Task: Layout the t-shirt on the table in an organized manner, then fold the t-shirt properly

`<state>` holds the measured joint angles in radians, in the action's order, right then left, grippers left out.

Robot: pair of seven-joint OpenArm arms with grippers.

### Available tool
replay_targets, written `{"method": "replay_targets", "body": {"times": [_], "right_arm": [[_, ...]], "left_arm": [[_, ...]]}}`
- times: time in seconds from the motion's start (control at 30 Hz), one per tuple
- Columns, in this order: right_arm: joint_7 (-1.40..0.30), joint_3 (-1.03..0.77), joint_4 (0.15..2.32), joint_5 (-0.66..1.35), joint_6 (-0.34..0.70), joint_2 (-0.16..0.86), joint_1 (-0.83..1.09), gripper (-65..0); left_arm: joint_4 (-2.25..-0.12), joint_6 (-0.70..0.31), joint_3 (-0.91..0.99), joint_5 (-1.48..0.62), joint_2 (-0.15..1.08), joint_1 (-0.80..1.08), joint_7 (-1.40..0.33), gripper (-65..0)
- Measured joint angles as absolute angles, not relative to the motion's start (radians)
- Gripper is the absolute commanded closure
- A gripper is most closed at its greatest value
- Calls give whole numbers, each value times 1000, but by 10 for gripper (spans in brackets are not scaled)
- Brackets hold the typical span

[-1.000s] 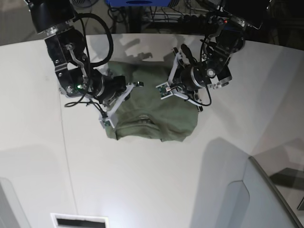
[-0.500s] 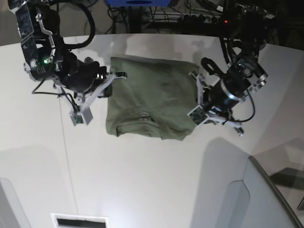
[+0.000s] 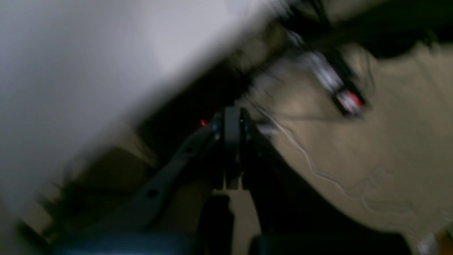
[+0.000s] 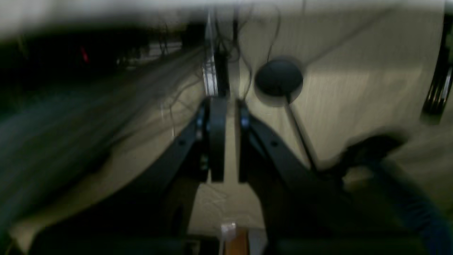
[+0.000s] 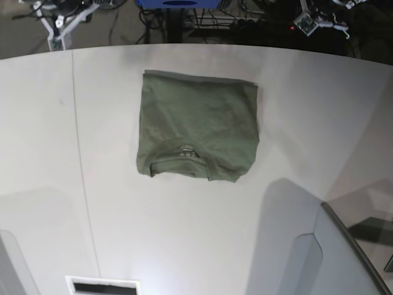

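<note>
The olive-green t-shirt (image 5: 196, 126) lies folded into a rough rectangle on the white table (image 5: 184, 233), its neck and label toward the near edge. Both arms are pulled back past the table's far edge, well away from the shirt. My left gripper (image 5: 314, 21) is at the top right; in the left wrist view it (image 3: 232, 148) is shut and empty, with blurred floor and cables behind. My right gripper (image 5: 61, 27) is at the top left; in the right wrist view it (image 4: 230, 141) stands a narrow gap open and empty.
A grey angled panel (image 5: 344, 258) rises at the near right corner. A white slotted plate (image 5: 101, 286) sits at the near edge. A thin dark seam (image 5: 83, 178) runs down the table's left side. Cables and dark gear (image 5: 233, 18) lie beyond the far edge.
Both grippers moved off the shirt's sides, spread outward, then withdrew past the far edge. The shirt stays folded and flat where it was.
</note>
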<state>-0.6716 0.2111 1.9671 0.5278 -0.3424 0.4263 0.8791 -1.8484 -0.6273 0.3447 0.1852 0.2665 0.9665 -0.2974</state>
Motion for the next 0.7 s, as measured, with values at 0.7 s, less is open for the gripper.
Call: {"method": "replay_targets", "body": {"times": [0.7], "right_arm": [[490, 845, 3, 523, -238, -30, 250, -56]], "left_arm": [[-28, -253, -371, 176, 237, 171, 497, 0]]}}
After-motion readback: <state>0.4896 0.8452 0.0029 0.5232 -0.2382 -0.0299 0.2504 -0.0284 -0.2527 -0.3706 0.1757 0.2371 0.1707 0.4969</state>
